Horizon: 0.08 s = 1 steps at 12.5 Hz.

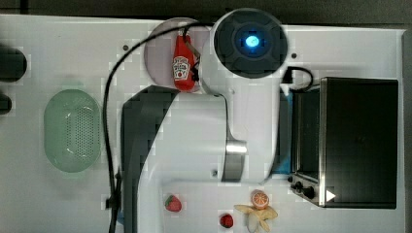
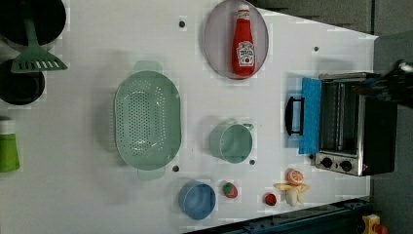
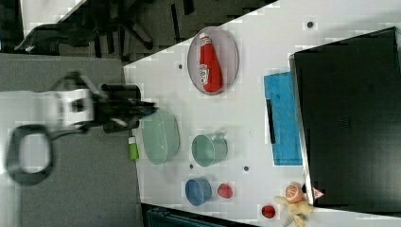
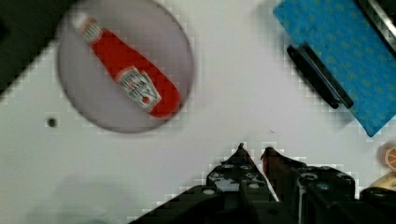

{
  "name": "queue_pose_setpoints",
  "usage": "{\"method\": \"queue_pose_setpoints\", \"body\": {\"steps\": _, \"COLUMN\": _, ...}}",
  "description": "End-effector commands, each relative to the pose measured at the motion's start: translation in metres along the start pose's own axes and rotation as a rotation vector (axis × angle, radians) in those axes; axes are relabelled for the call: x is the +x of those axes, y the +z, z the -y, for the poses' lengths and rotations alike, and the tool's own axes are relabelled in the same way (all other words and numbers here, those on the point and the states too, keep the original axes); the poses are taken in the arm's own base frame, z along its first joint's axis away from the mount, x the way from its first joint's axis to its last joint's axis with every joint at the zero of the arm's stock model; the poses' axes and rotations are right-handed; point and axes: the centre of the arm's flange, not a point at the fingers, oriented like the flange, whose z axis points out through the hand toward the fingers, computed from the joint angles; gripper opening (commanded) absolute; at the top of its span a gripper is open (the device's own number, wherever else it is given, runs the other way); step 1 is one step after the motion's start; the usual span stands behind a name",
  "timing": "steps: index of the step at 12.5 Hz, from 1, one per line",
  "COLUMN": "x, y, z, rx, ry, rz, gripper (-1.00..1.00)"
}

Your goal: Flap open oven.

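Observation:
The oven stands at the top view's right, with a black top, a silver front and black knobs. Its bluish glass door is folded down flat on the white table, dark handle outermost. In the wrist view the door and its handle lie apart from my gripper. The fingertips stand a narrow gap apart above bare table, with nothing between them. In the top view the gripper hangs high over the middle of the table.
A ketchup bottle lies on a round plate. A green colander, a green cup and a blue cup stand mid-table. Toy strawberry, orange and peeled banana lie near the oven's knobs.

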Motion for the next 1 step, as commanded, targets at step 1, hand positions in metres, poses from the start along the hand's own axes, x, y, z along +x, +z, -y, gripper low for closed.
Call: {"method": "queue_pose_setpoints", "body": {"steps": 1, "x": -0.0097, "y": -0.0277, "z": -0.0053, "rx": -0.011, "ry": 0.107, "rz": 0.027, "gripper": -0.65}}
